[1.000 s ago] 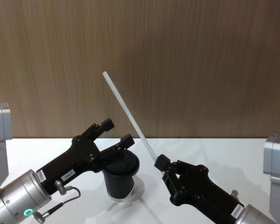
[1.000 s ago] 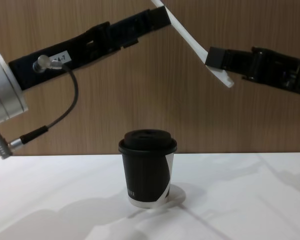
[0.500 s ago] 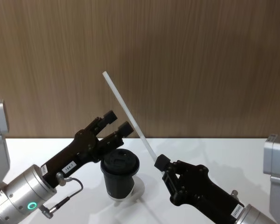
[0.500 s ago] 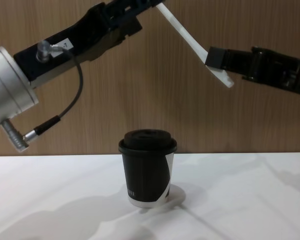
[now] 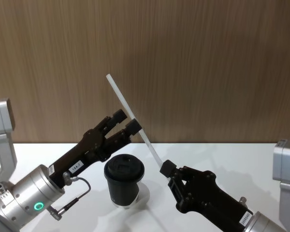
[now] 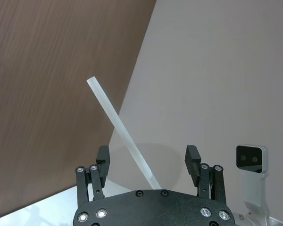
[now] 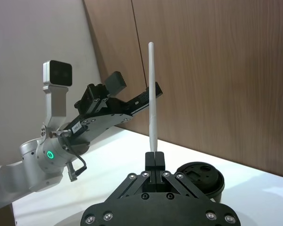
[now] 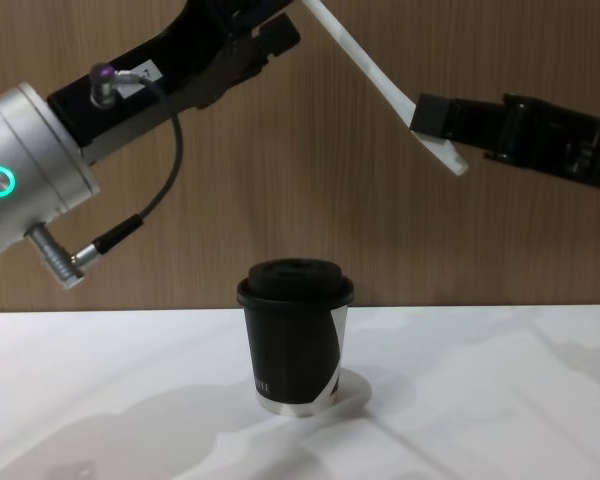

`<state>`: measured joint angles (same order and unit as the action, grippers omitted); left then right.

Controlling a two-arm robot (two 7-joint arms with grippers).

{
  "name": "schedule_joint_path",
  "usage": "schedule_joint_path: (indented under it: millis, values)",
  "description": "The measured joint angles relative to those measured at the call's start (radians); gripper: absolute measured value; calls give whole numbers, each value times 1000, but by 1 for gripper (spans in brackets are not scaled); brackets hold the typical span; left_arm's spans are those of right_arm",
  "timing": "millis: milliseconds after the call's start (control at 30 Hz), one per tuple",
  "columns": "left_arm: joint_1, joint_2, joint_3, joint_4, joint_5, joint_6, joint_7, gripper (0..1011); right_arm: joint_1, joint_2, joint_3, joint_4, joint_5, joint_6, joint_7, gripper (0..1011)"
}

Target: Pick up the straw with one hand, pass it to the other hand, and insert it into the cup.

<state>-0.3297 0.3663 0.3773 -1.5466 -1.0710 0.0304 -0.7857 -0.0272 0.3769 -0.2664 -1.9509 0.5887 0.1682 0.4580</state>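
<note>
The white straw (image 5: 120, 96) slants up and to the left in the air above the cup. My all-black right gripper (image 5: 165, 168) is shut on the straw's lower end, seen from the right wrist view (image 7: 154, 157). My left gripper (image 5: 127, 121), on its silver wrist with the green ring, stands open with its two fingers on either side of the straw's middle; the left wrist view shows the straw (image 6: 120, 127) between the spread fingers without touching them. The black lidded cup (image 8: 295, 335) stands upright on the table below both grippers.
The cup stands on a white table (image 5: 222, 154) in front of a wood-panelled wall (image 5: 208, 72). In the right wrist view the left arm (image 7: 99, 117) reaches in toward the straw (image 7: 152, 94).
My left gripper has risen and moved forward a little from well above the cup's lid, already near the straw, and its open fingers now straddle it. The right gripper and straw have stayed still.
</note>
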Motion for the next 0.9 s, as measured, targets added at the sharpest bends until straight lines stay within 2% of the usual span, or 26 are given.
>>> schedule_joint_path:
  millis: [667, 900]
  values:
    - [-62, -30, 32, 70, -31, 7, -20, 1001, 0, 0, 0, 0, 0, 0, 0, 4]
    - [-77, -39, 41, 90, -38, 0, -26, 881, 0, 0, 0, 0, 0, 0, 0, 4]
